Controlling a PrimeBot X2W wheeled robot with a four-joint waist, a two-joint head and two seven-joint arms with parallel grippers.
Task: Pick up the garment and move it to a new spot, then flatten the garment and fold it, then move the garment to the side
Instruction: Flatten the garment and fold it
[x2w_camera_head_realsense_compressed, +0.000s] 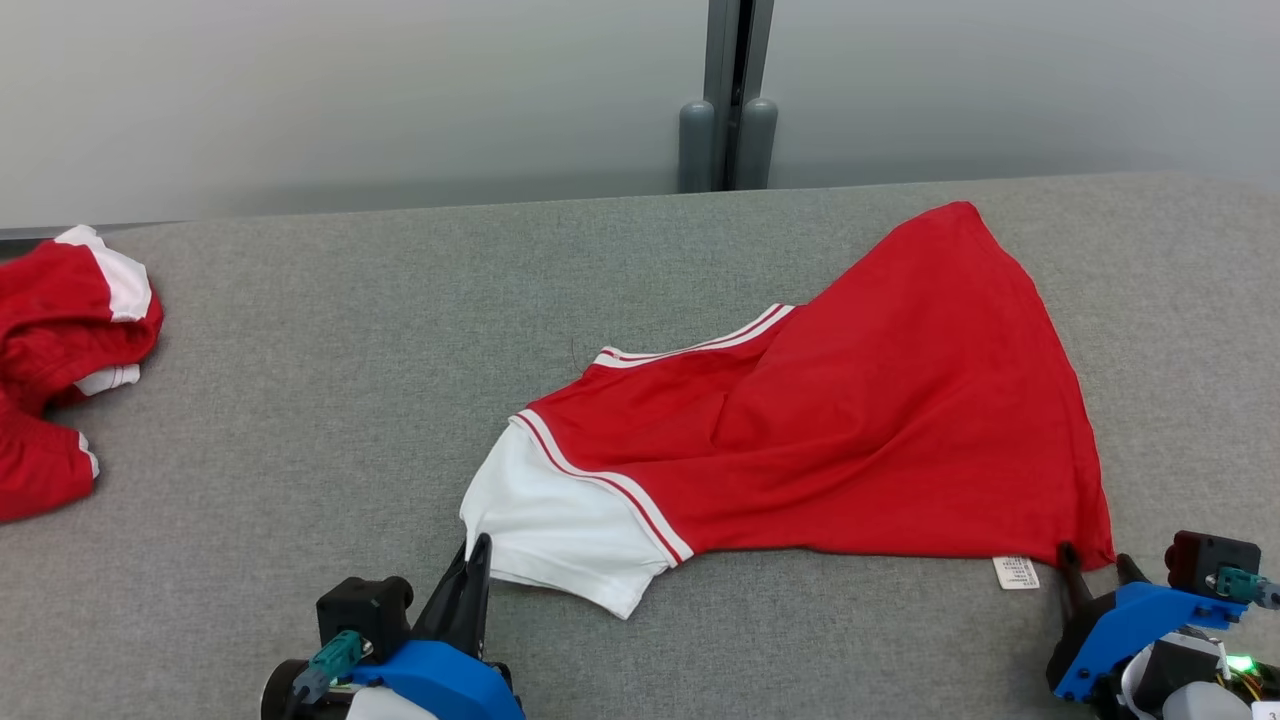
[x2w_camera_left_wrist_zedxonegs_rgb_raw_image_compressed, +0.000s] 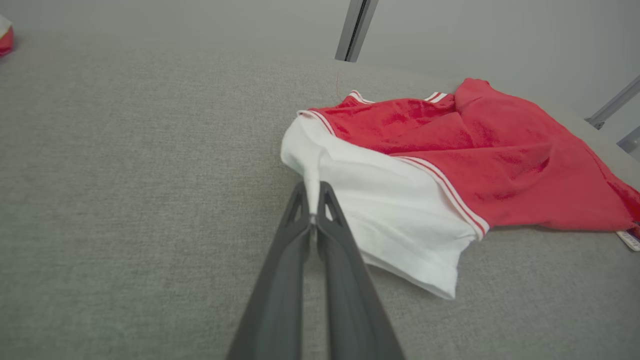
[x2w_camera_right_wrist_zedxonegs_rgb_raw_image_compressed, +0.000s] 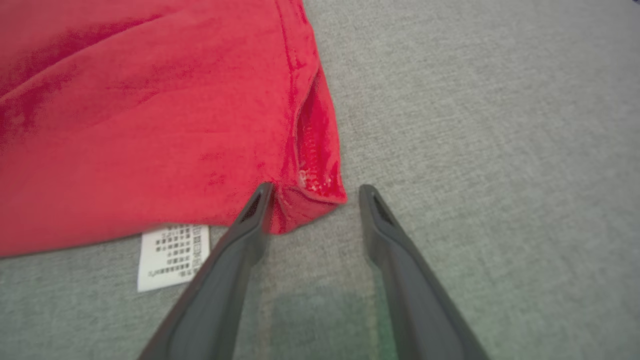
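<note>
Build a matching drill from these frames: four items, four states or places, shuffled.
Items
1. left end effector
2. right end effector
3. label
4. second garment

States or places
A. on the table's far left
B. open, astride the shirt's red corner
C. shut on the white sleeve
D. white, flat on the table by the shirt

Pairs: 1-C, 2-B, 3-D, 4-A

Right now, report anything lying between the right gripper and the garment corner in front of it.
Nothing visible does. The right gripper is open, with the corner of the red garment already between its fingers. The white care label lies just to one side on the grey table, not in the way.
</note>
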